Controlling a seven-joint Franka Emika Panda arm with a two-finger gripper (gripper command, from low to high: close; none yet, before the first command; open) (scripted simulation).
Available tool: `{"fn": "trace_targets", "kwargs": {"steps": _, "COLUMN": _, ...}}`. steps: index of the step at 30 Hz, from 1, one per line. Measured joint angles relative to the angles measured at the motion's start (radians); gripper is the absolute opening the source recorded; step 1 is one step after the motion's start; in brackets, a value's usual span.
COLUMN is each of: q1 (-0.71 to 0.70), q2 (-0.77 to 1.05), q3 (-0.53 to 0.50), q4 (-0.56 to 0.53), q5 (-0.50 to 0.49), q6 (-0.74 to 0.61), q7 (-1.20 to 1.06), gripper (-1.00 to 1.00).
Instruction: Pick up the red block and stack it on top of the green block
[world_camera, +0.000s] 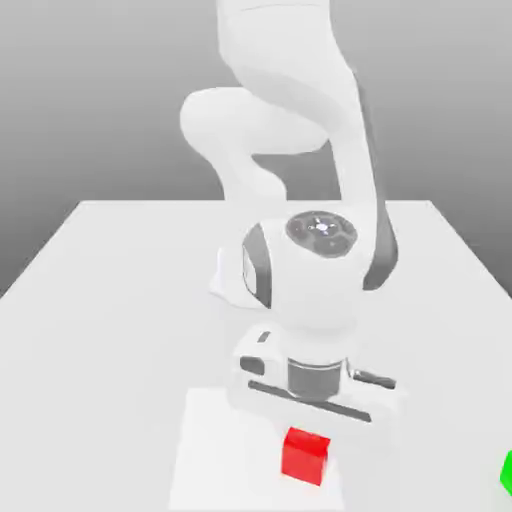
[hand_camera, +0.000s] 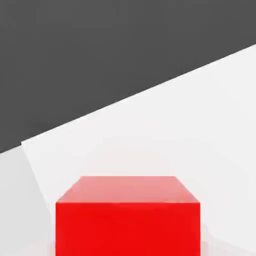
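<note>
— White table (world_camera: 110, 290) under me, and behind it a plain grey background. Where is your hand at this moment?

— My arm (world_camera: 300, 120) bends forward and low over the near part of the table. My pincer (world_camera: 306, 425) points down, just above a lighter square patch (world_camera: 215, 450) on the surface.

— And the red block?

— It (world_camera: 305, 455) sits on that patch, directly below my hand. From the camera on my hand the red block (hand_camera: 127, 220) looks very near and big, with its top face and one side face visible, and the white table (hand_camera: 190, 125) behind it.

— Is your pincer apart or together?

— My fingers are apart. They are hidden behind the hand body, so I cannot tell if they press on the block or only stand close to it.

— Where is the green block?

— It (world_camera: 507, 472) is at the edge of the exterior view's right, well apart from the red one, on the table.
</note>
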Motion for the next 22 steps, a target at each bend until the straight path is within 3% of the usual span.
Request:
{"fn": "trace_targets", "kwargs": {"steps": 2, "q1": -0.009, "q2": -0.070, "q3": 0.018, "q4": -0.011, "q5": 0.039, "q6": -0.058, "q7": -0.029, "gripper": -1.00}}
{"fn": "trace_targets", "kwargs": {"steps": 6, "q1": 0.045, "q2": -0.048, "q3": 0.085, "q4": 0.095, "q5": 0.021, "q6": -0.149, "q7": -0.137, "gripper": -1.00}}
{"fn": "trace_targets", "kwargs": {"steps": 15, "q1": 0.220, "q2": 0.120, "q3": 0.247, "q4": 0.412, "q5": -0.108, "q6": -0.332, "q7": -0.382, "gripper": -1.00}}
{"fn": "trace_targets", "kwargs": {"steps": 18, "q1": 0.267, "q2": 0.218, "q3": 0.217, "q4": 0.445, "q5": -0.173, "q6": -0.275, "q7": -0.364, "gripper": -1.00}}
{"fn": "trace_targets", "kwargs": {"steps": 19, "q1": 0.281, "q2": 0.247, "q3": 0.202, "q4": 0.449, "q5": -0.191, "q6": -0.251, "q7": -0.353, "gripper": 1.00}}
{"fn": "trace_targets", "kwargs": {"steps": 22, "q1": 0.281, "q2": 0.247, "q3": 0.202, "q4": 0.449, "q5": -0.191, "q6": -0.251, "q7": -0.353, "gripper": 1.00}}
